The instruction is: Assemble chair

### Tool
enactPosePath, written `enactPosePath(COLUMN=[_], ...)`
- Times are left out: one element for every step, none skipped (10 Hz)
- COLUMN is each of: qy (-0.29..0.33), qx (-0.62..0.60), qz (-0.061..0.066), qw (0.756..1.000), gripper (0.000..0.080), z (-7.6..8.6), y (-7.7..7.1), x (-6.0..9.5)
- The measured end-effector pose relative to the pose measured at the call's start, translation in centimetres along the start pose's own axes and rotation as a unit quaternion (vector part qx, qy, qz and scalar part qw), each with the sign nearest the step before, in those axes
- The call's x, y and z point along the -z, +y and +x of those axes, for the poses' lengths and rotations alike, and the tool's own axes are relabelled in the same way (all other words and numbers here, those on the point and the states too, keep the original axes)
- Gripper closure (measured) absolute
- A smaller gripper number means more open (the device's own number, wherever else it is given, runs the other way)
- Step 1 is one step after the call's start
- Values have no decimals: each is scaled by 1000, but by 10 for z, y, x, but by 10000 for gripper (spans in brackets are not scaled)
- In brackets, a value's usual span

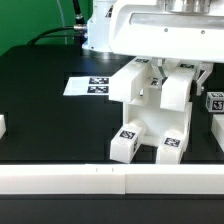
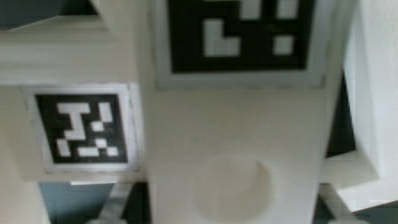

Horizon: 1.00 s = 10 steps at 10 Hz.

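The partly built white chair point(image 1: 140, 105) stands in the middle of the black table. Two of its chunky ends face the front, each with a square tag point(image 1: 125, 140) point(image 1: 172, 147). My gripper point(image 1: 172, 76) comes down from above onto the chair's right side and is shut on a white chair piece point(image 1: 176, 93) there. In the wrist view that piece point(image 2: 231, 120) fills the middle as a pale bar with a tag at its far end. It runs between my gripper point(image 2: 231, 200), whose grey fingers point(image 2: 114, 196) show on either side. A second tagged chair part point(image 2: 80, 125) lies beside it.
The marker board point(image 1: 95, 86) lies flat behind the chair toward the exterior view's left. Loose white parts sit at the right edge point(image 1: 215, 101) point(image 1: 217, 130) and another at the left edge point(image 1: 2, 127). A white rail point(image 1: 100, 180) runs along the table's front.
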State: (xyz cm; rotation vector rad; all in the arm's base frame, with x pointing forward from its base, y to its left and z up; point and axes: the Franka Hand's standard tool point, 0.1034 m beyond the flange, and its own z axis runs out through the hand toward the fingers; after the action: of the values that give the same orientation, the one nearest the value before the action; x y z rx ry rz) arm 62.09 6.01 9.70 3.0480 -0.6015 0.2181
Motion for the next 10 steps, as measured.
enactPosePath(qy=[0,0,0,0,0,0,-1,-1,-1,-1], qx=[0,0,0,0,0,0,0,0,0,0], qz=[0,0,0,0,0,0,0,0,0,-1], qw=[1000,1000,1000,1000,1000,1000,1000,1000,1000,1000], gripper=[510,510,457,457,300,300,183,156,151,151], z=[0,0,0,0,0,0,0,0,0,0], y=[0,0,0,0,0,0,0,0,0,0], x=[0,0,0,0,-1,-1,-1,-1,-1,-1])
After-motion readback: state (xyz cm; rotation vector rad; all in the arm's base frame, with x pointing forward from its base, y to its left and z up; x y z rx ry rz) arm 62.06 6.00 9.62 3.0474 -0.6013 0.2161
